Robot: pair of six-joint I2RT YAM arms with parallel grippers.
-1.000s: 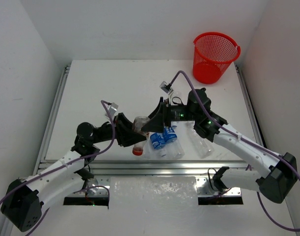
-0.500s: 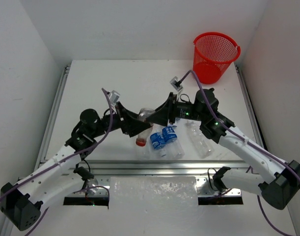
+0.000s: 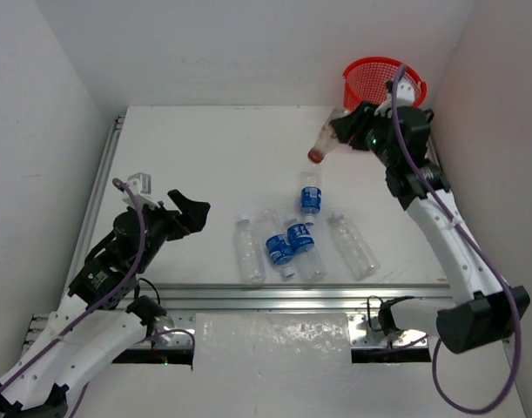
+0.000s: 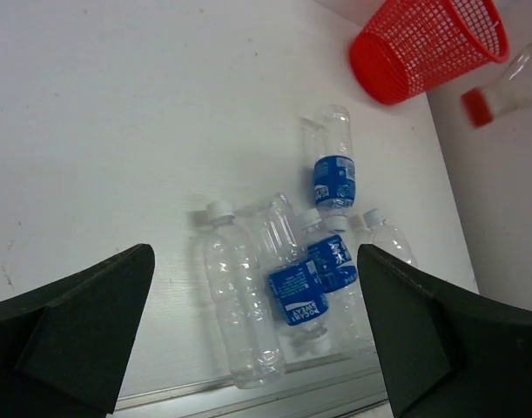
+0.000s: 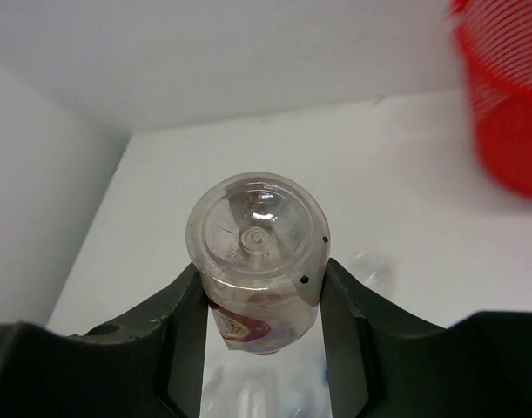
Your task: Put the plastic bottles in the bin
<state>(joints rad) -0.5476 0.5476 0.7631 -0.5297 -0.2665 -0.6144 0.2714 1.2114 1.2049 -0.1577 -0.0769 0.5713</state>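
My right gripper (image 3: 353,136) is shut on the short red-capped bottle (image 3: 325,146) and holds it in the air just left of the red mesh bin (image 3: 380,77), cap tilted down to the left. From the right wrist, the bottle's clear base (image 5: 257,233) sits squeezed between the fingers (image 5: 174,335), with the bin (image 5: 508,104) at the right edge. Several clear bottles lie on the table: blue-labelled ones (image 3: 310,197) (image 3: 279,248) (image 3: 301,238) and unlabelled ones (image 3: 248,252) (image 3: 353,247). My left gripper (image 3: 187,207) hangs open and empty left of them; its wrist view looks down on them (image 4: 296,296).
A metal rail (image 3: 274,296) runs along the table's near edge just below the bottles. White walls close in the table at the back and on both sides, and the bin stands in the far right corner.
The left gripper opened, let go of the red-capped bottle and drew back to the left. The right gripper closed on that bottle and carried it up and right to the bin.
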